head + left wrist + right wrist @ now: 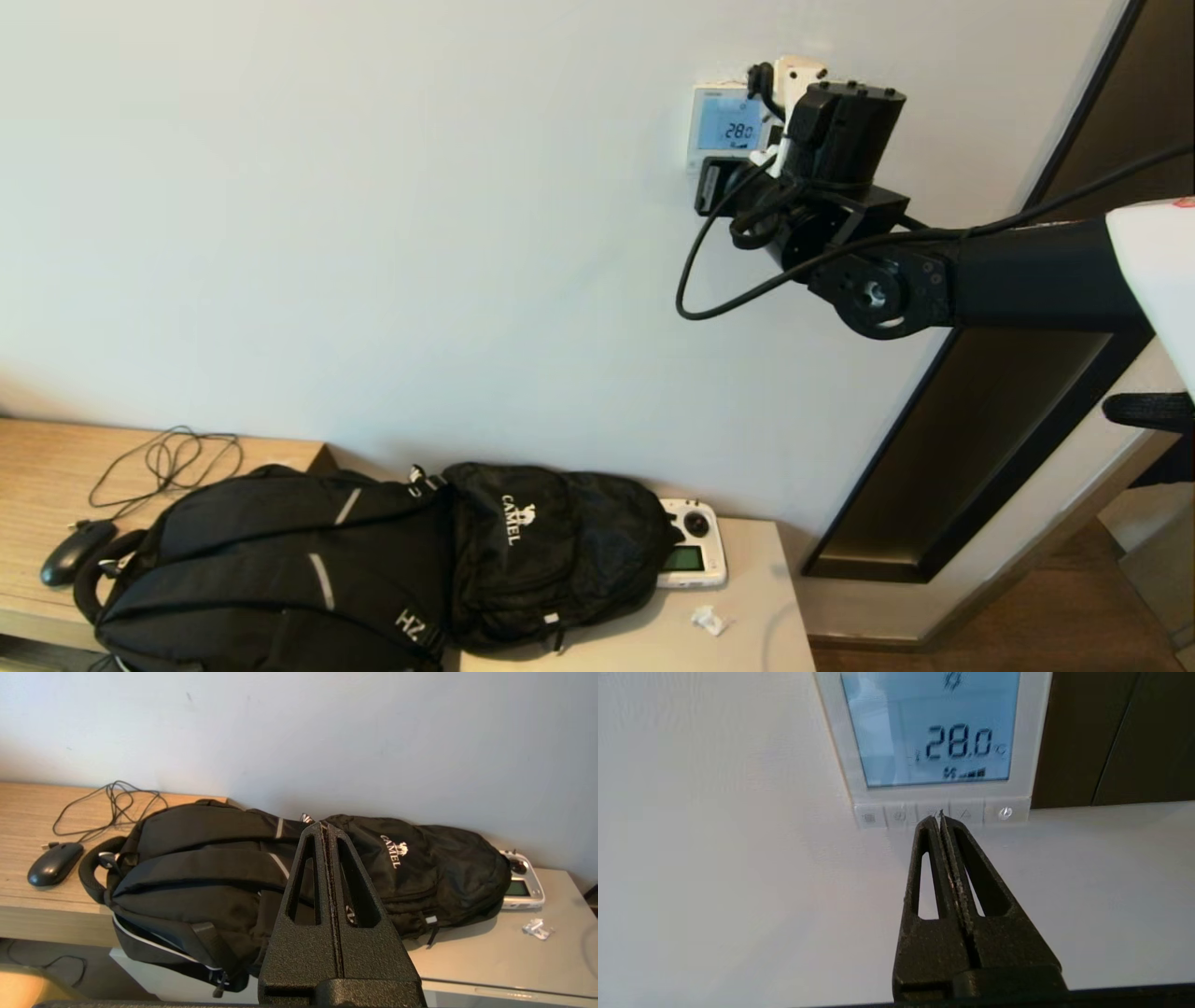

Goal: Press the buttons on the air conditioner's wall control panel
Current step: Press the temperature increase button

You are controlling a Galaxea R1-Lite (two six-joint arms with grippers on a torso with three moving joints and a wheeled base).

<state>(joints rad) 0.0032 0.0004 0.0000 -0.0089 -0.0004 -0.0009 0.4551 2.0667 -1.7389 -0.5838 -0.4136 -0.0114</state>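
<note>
— White plastic on a pale wall: where does the panel (934,742) sit?

— High on the wall, beside a dark door frame (980,448). Its screen (936,728) glows pale blue and reads 28.0. The buttons (941,813) run in a row along its bottom edge.

— And the right tool (941,817)?

— Raised to the panel, fingers pressed together with nothing between them. In the right wrist view their joined tip meets the middle button of the row; whether it touches or merely hovers cannot be told.

— The left tool (325,833)?

— Low, also closed on nothing, pointing toward two black backpacks (261,882) lying side by side on the counter (490,956).

— What else is down there?

— A white handheld controller (693,555) just beside the right backpack, a small scrap of white plastic (711,619) near it, and on the wooden section to the left a black mouse (77,551) with a loose cable (168,462).
</note>
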